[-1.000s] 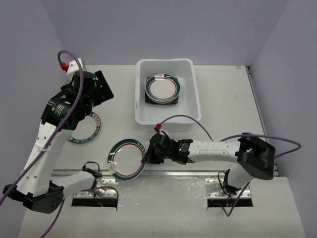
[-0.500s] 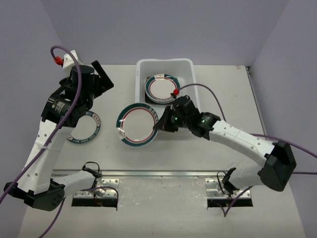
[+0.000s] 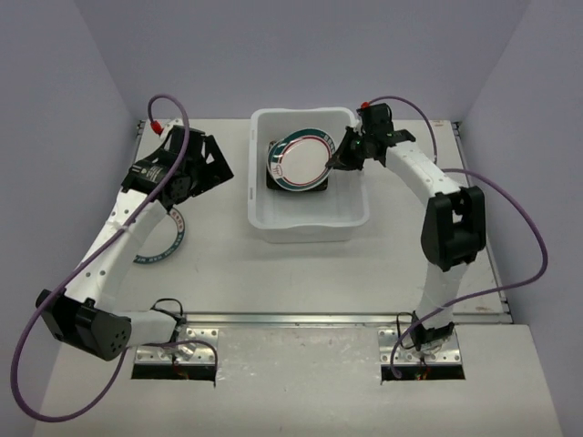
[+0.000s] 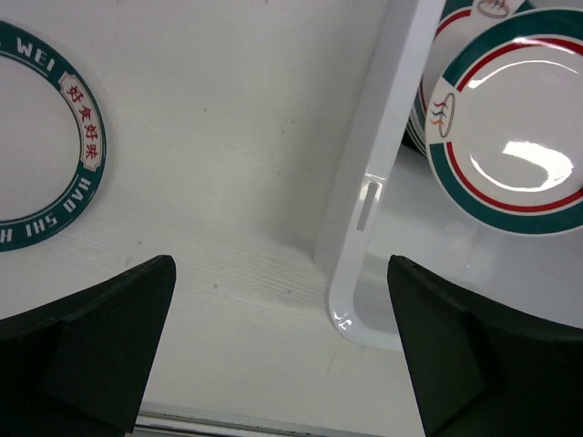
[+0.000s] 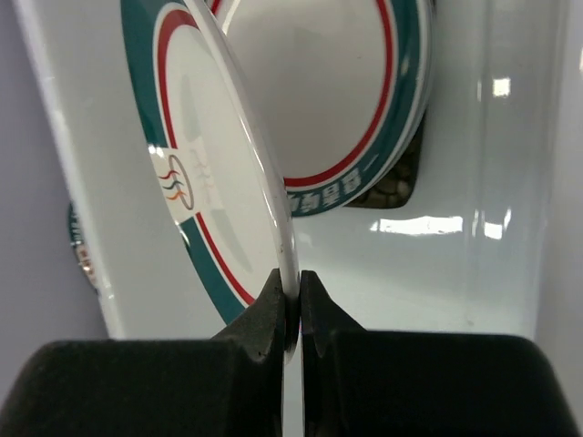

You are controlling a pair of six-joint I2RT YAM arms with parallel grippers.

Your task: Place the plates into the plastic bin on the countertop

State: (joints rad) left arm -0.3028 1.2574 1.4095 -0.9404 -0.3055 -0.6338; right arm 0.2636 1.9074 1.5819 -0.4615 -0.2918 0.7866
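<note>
The right gripper (image 3: 342, 157) pinches the rim of one round plate (image 3: 301, 160). In the right wrist view we see its two fingers pressed together on the thin edge, and the plate stands almost on edge between them. This gripper is in the upper middle of the top view, at the right wall of the plastic bin (image 3: 310, 218). The held plate reaches from it toward the left, inside the outline of the bin and above the plates that lie there.

The left gripper (image 3: 205, 166) is spread wide and holds nothing. It is in the upper left of the top view, over the countertop (image 3: 410, 255), near the left wall of the bin.

We count at least four round white plates with teal and red rims. The first is the held one. At least two more lie stacked in the bin. Another plate (image 4: 46, 137) lies on the countertop to the left of the bin, and in the top view the left arm hides a part of it. Under the stacked plates we see a dark floral square plate (image 5: 401, 182); whether there is one or two, we cannot tell. There is one bin.

In the left wrist view the plate on the countertop is at the upper left, apart from the open fingers.
</note>
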